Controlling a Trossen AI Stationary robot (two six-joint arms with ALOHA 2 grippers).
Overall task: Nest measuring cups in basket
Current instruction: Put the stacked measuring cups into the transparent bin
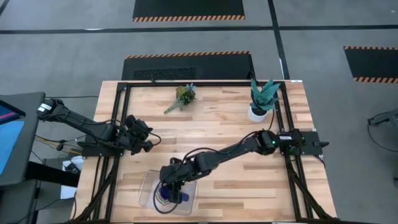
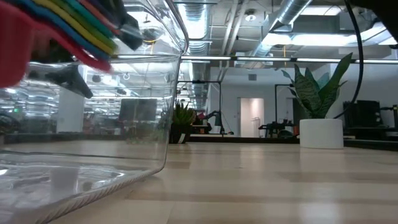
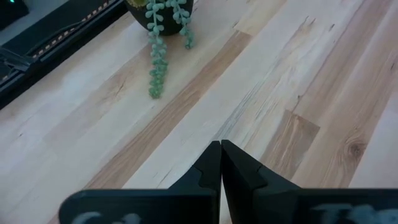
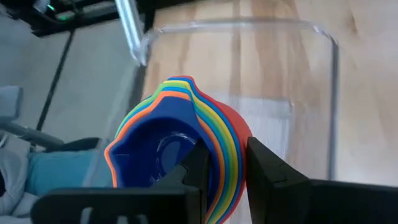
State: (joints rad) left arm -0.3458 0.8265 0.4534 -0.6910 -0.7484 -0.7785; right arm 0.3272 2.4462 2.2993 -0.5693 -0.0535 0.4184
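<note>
The right tool [image 4: 225, 167] gripped the rim of the nested measuring cups [image 4: 180, 134], its fingers pinching the stacked walls, above the clear basket [image 4: 323, 99] at the worktop's [image 1: 236, 186] near edge. The low view showed the cups' rims layered above the basket floor. The left tool [image 3: 221, 163], fingers pressed together, waited near the left edge.

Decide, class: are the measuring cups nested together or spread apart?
Nested: the measuring cups form one stack, coloured rims layered, gripped by the right gripper over the basket.
</note>
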